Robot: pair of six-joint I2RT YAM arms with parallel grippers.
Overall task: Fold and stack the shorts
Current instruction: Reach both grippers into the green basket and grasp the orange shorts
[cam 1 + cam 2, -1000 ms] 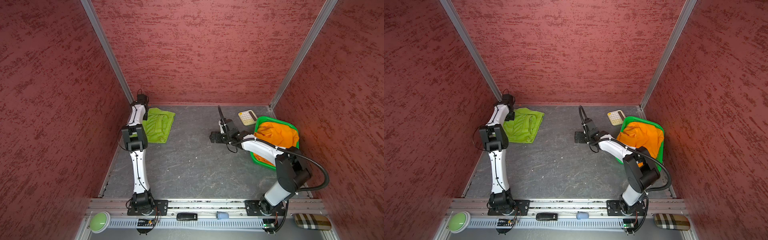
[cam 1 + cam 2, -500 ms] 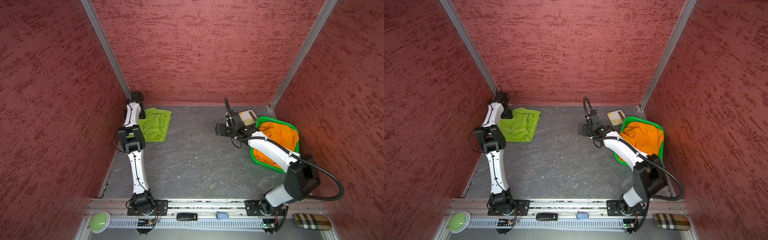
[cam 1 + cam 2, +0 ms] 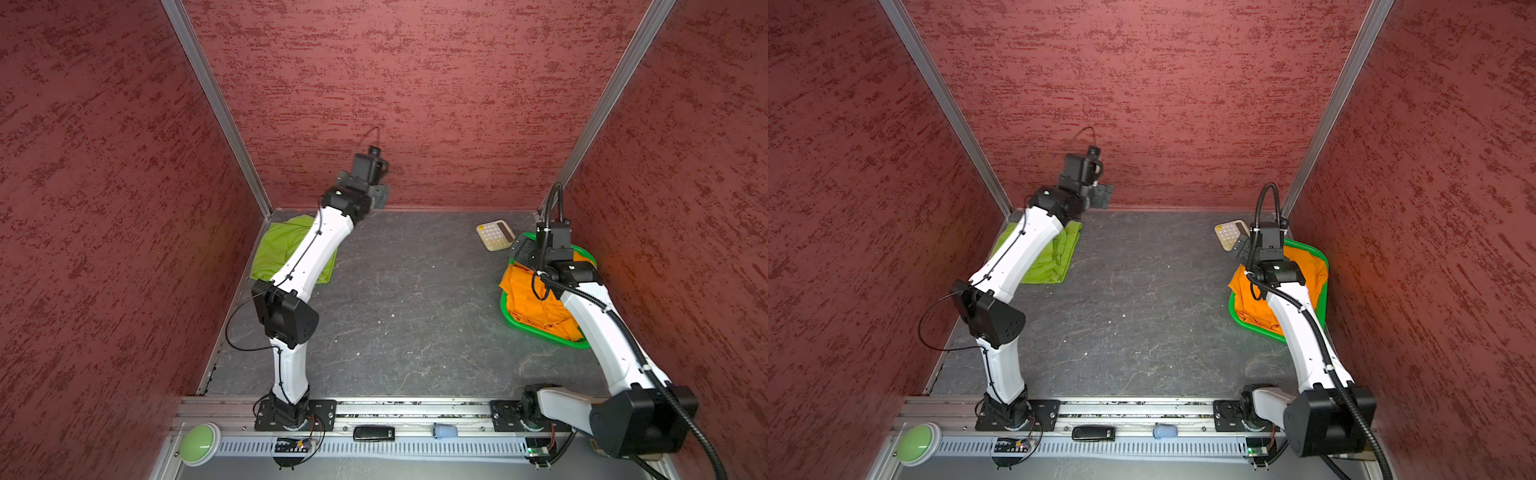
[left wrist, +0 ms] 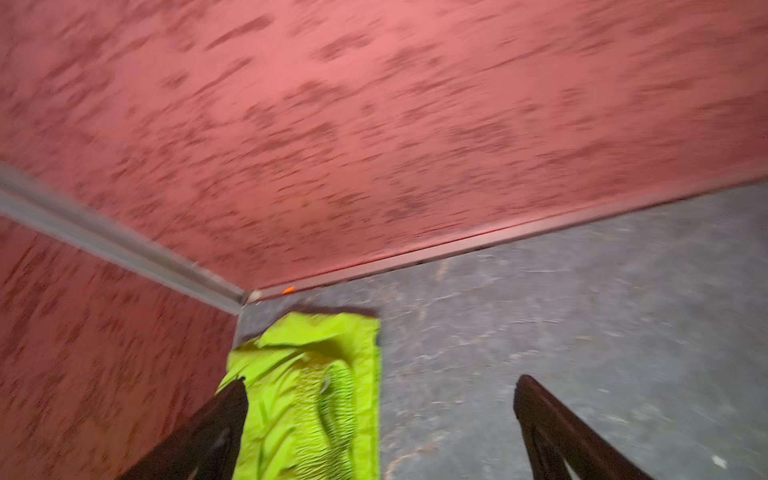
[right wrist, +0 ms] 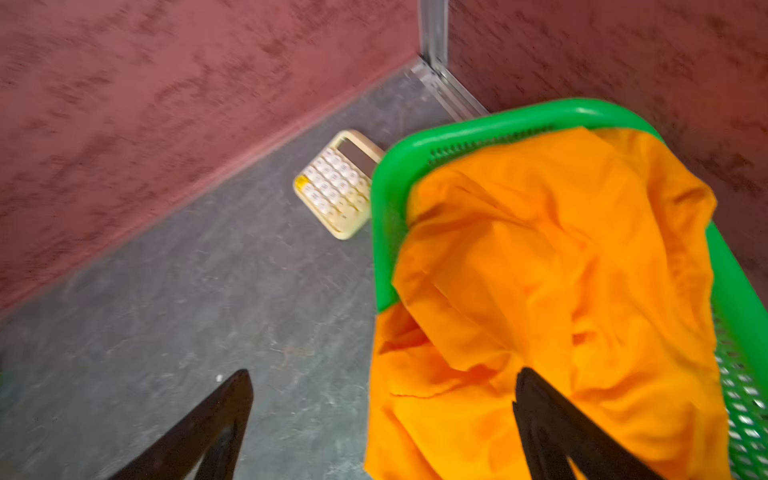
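Grey, stone-patterned board formed the surface [image 3: 415, 316], and most of it was kept bare, presumably as room for folding. A green perforated plastic basket [image 5: 386, 257] was set in the far right corner. A crumpled bright orange pair of shorts [image 3: 525, 299] was heaped in it and spilled over its rim toward the middle, so this pair was judged the next to be lifted out. A lime green pair of shorts [image 3: 276, 249], folded flat, was laid in the far left corner near the walls, seemingly as the base of the stack. The left claw [image 4: 380, 384] was held raised beyond that pair, its jaws spread wide with nothing between them. The right claw [image 5: 384, 374] was hung at the basket's edge, jaws equally apart and empty, apparently poised for the orange cloth. A small cream calculator [image 3: 494, 235] was placed just beside the basket and was judged no part of the task.

Much of the lime green pair was covered by the left arm in both top views. The basket's depths were hidden beneath orange fabric, so whether more shorts lay there could not be told. Both wrist views were blurred, and no drawstring or print could be made out.
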